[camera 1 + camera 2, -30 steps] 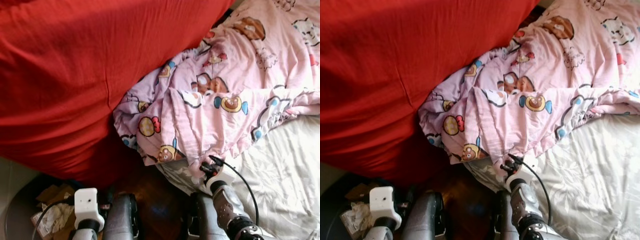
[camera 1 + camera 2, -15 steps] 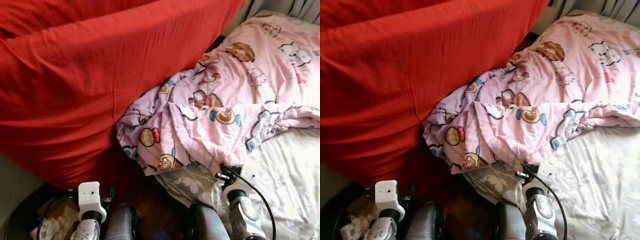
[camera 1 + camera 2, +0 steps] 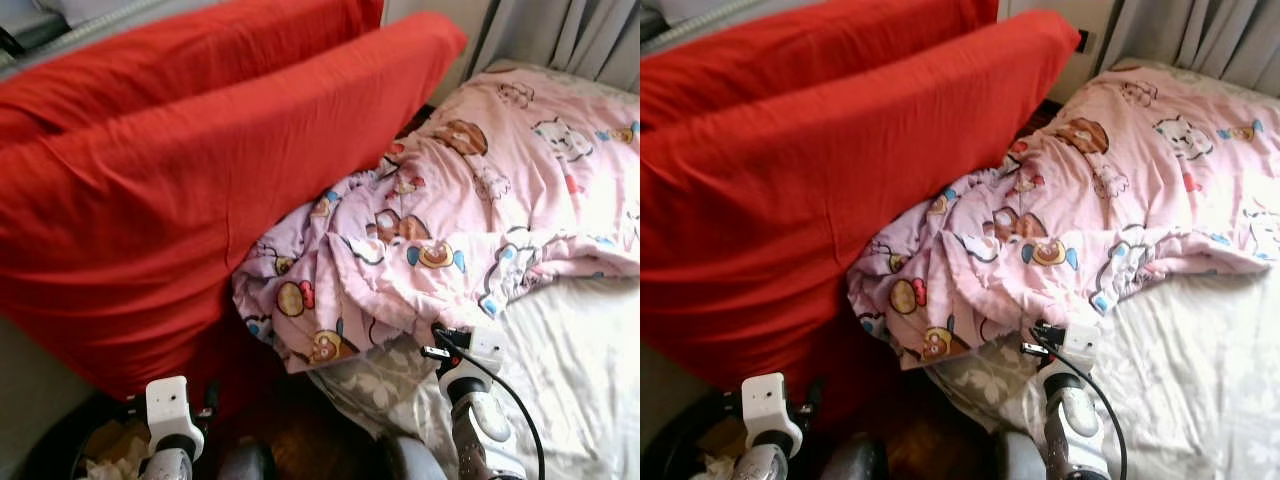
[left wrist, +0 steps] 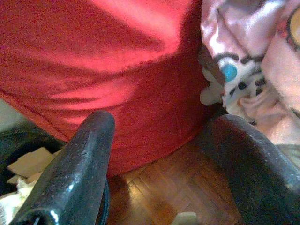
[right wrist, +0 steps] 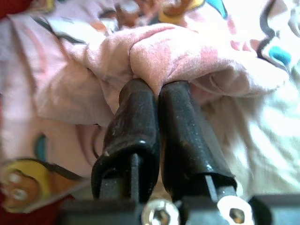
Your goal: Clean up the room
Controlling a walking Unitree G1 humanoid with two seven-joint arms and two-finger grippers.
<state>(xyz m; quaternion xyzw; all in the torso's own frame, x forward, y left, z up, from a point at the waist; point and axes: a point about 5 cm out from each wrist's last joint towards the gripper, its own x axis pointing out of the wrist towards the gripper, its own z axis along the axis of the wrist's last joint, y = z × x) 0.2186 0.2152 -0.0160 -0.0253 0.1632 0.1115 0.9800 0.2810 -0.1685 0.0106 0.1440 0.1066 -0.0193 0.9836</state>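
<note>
Right hand (image 5: 157,89) pinches the pink quilt (image 5: 173,56).

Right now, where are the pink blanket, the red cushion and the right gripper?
pink blanket (image 3: 470,215), left eye view, on its middle folds.
red cushion (image 3: 170,200), left eye view, on its broad front.
right gripper (image 5: 157,93), right wrist view, at fingertips pinching blanket.

Before me, a bed (image 3: 585,380) under a pale floral sheet, grey curtains (image 3: 560,35) behind it, dark wooden parquet floor (image 4: 173,194) below, sunlit.
</note>
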